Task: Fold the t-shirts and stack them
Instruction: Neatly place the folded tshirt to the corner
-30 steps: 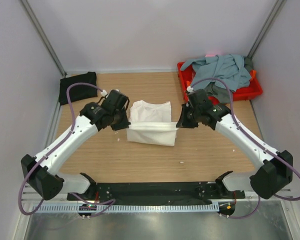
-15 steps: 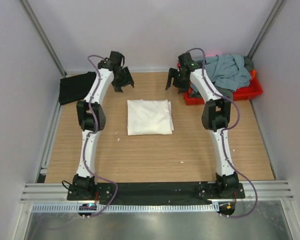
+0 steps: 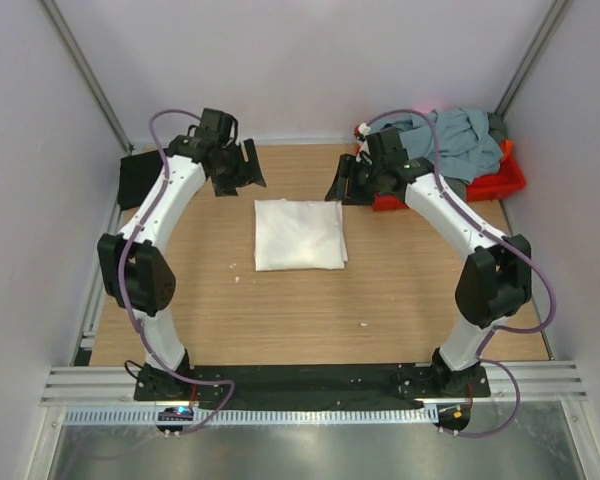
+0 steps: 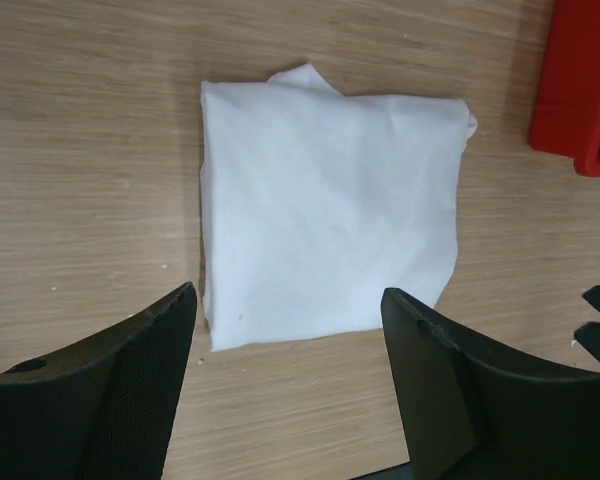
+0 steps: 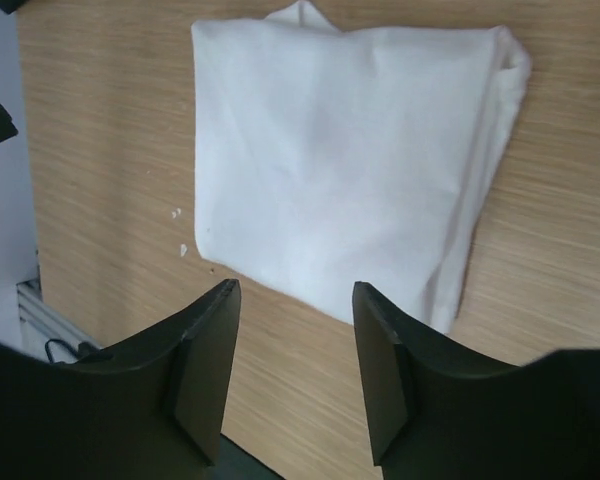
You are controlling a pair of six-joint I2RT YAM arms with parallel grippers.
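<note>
One folded white t-shirt [image 3: 300, 235] is lying flat mid-worktop [image 3: 280, 310], just nearer than two claws and touching neither. The left claw [image 3: 240, 178] and right claw [image 3: 345, 190] are hovering spread, gripping nothing. One black t-shirt [image 3: 140, 178] is lying far left. One grey-blue t-shirt [image 3: 455, 135] is filling one red tray [image 3: 502, 182].

The folded white t-shirt [image 3: 300, 234] is soft matt cloth, lightly creased. The bench [image 3: 400, 290] is pale wood grain, smooth with a faint sheen. The tray [image 3: 500, 185] is glossy red plastic and holds a crumpled grey-blue t-shirt [image 3: 450, 135] of matt cloth. The left gripper [image 4: 288, 298] has fingers [image 4: 130, 390] of matt black plastic, finely grained.
</note>
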